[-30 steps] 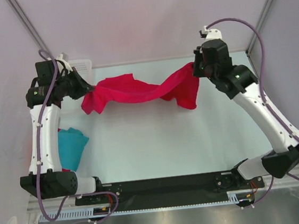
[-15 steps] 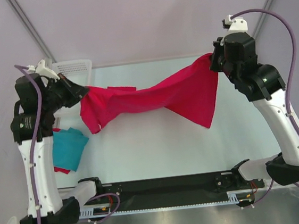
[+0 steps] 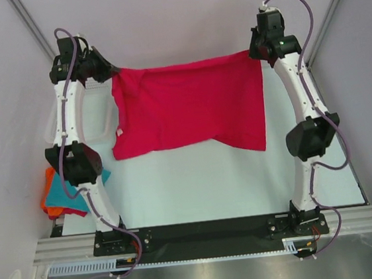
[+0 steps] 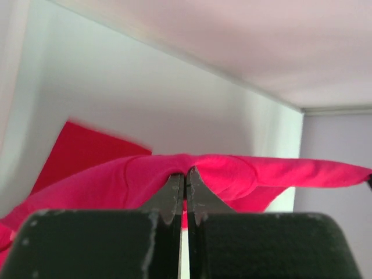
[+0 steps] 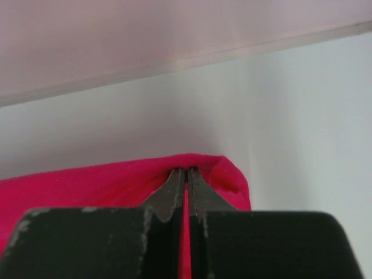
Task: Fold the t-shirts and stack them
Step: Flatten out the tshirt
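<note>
Left gripper (image 3: 108, 73) is clamped right down on one top corner of the crimson-pink t-shirt (image 3: 189, 106), with no gap at all between the fingers. On the left wrist cam I can see the cloth bunched over the tips of that gripper (image 4: 185, 174) and running off to the right in a taut ridge. Right gripper (image 3: 257, 52) is the same deal: pinched fully closed on the opposite top corner, with the fabric folded over its tips (image 5: 186, 172).

So the shirt is up in the air, stretched flat between the two at the far end of the worktop (image 3: 197, 178). Its top edge is nearly straight and the body hangs toward me, with the bottom right corner dropping lower than the left. I can't tell whether the hem touches the worktop.

The teal t-shirt (image 3: 68, 190) is way over at the left edge, next to the left arm (image 3: 71, 125), well apart from the pink one. The orange t-shirt (image 3: 46, 199) peeks out along its left side. A white mesh basket (image 3: 98, 122) sits behind the left arm, partly hidden.
</note>
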